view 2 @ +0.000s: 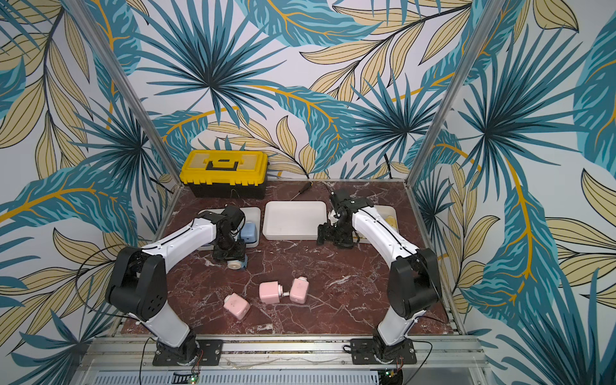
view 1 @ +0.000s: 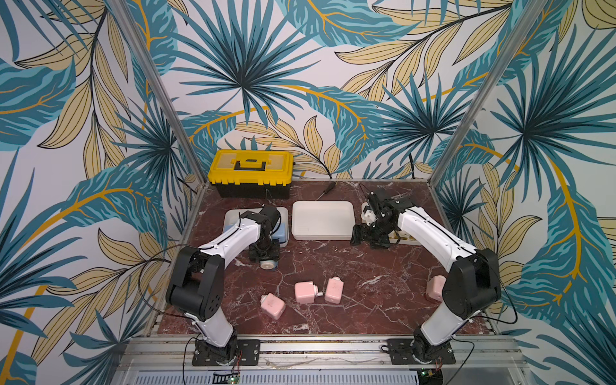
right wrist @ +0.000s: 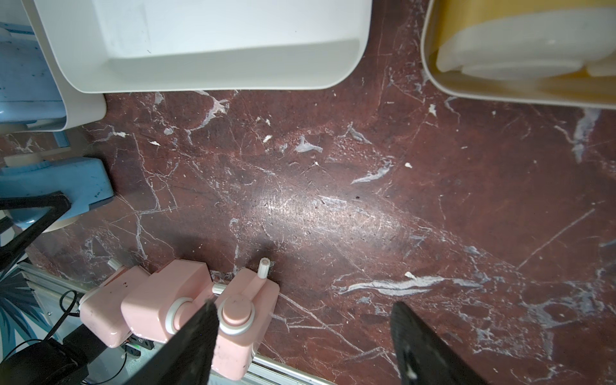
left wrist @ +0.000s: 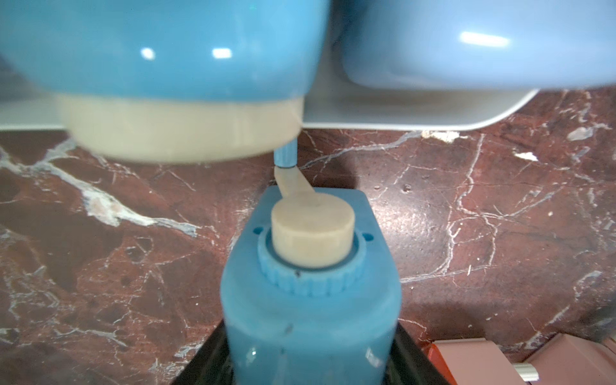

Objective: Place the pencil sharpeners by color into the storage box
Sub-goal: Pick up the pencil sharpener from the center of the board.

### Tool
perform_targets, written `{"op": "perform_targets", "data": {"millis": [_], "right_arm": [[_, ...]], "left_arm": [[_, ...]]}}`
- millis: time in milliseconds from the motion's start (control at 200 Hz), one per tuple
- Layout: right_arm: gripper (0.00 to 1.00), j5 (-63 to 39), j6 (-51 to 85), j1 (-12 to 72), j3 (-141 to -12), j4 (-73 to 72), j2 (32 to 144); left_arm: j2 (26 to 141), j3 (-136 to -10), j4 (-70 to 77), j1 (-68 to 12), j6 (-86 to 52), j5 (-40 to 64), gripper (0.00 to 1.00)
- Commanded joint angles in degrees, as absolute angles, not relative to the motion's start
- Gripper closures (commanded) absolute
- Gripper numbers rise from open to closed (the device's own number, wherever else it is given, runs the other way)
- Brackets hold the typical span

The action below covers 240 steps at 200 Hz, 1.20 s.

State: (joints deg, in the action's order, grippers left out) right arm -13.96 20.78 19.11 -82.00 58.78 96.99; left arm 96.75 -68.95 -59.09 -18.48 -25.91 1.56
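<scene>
My left gripper (view 1: pixel 265 256) (left wrist: pixel 311 353) is shut on a blue pencil sharpener (left wrist: pixel 311 293) (view 2: pixel 237 264), held low over the table just in front of the left white storage box (view 1: pixel 230 215), which holds more blue sharpeners (left wrist: pixel 166 50) (view 2: pixel 248 230). The middle box (view 1: pixel 322 220) (right wrist: pixel 200 43) holds nothing. The right box (view 2: pixel 390 213) (right wrist: pixel 466 88) holds yellow sharpeners (right wrist: pixel 520 50). Three pink sharpeners (view 1: pixel 273 306) (view 1: pixel 306 292) (view 1: pixel 334 290) lie near the table's front, and a fourth (view 1: pixel 435 288) shows partly behind the right arm. My right gripper (view 1: pixel 370 238) (right wrist: pixel 304 310) hangs open and holds nothing, between the middle and right boxes.
A yellow and black toolbox (view 1: pixel 250 173), shut, stands at the back left. A screwdriver (view 1: pixel 328 190) lies behind the middle box. Aluminium rails (view 1: pixel 320 346) edge the front of the red marble table (view 1: pixel 366 300).
</scene>
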Motion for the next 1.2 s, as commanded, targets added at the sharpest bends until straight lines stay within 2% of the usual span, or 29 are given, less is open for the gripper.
{"op": "perform_targets", "data": {"millis": [0, 250, 380, 701, 1041, 1196], "right_arm": [[0.18, -13.4, 21.1, 19.3, -81.0, 59.2, 96.8], [0.18, -13.4, 21.2, 19.3, -81.0, 59.2, 96.9], [0.18, -13.4, 21.1, 19.3, -81.1, 59.4, 96.9], [0.18, -13.3, 20.9, 19.3, -81.5, 59.6, 97.3], [0.18, -14.4, 20.9, 19.3, -82.3, 58.7, 98.1], [0.18, -15.1, 20.9, 19.3, -82.6, 58.2, 98.2]], "left_arm": [[99.7, -69.2, -55.6, -18.1, -24.7, 2.0, 0.39], [101.1, -70.2, -55.5, -18.1, -24.9, 2.0, 0.3], [101.7, -70.6, -55.5, -18.1, -25.0, 1.8, 0.3], [101.4, -70.6, -55.5, -18.3, -25.8, 2.4, 0.52], [93.0, -67.2, -55.9, -19.1, -28.1, 6.0, 0.54], [88.8, -67.4, -59.7, -19.1, -27.2, 4.6, 0.55]]}}
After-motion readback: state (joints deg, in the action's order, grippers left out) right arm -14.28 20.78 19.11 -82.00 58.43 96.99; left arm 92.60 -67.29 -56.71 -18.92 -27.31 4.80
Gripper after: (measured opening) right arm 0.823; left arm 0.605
